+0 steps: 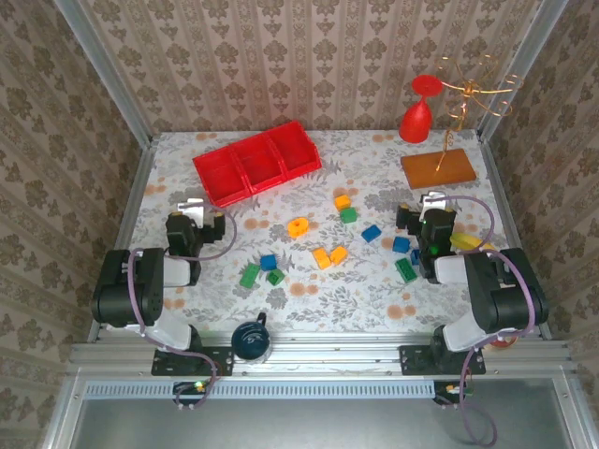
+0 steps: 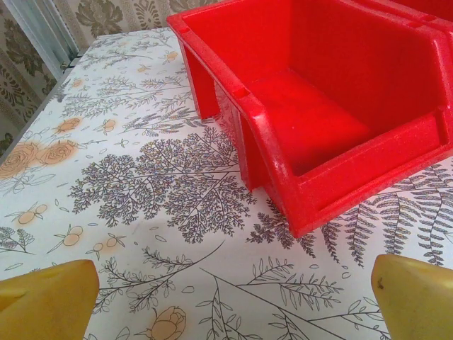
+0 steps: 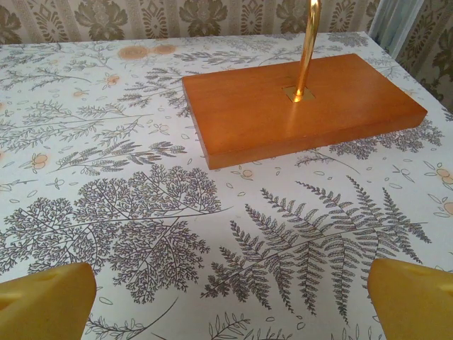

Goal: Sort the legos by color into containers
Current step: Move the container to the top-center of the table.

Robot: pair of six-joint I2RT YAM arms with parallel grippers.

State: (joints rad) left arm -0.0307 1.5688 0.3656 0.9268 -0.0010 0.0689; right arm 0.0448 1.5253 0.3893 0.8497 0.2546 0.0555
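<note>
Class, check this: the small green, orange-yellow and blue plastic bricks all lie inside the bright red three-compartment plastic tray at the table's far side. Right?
Wrong. The small plastic bricks lie scattered on the table, outside the red three-compartment plastic tray at its far side; the top external view shows it.

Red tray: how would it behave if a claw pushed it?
The red tray looks like stiff moulded plastic, so probably no flex. Empty and thin-walled, it is likely light and may slide on the tablecloth. Wide and low, tipping seems unlikely.
</note>
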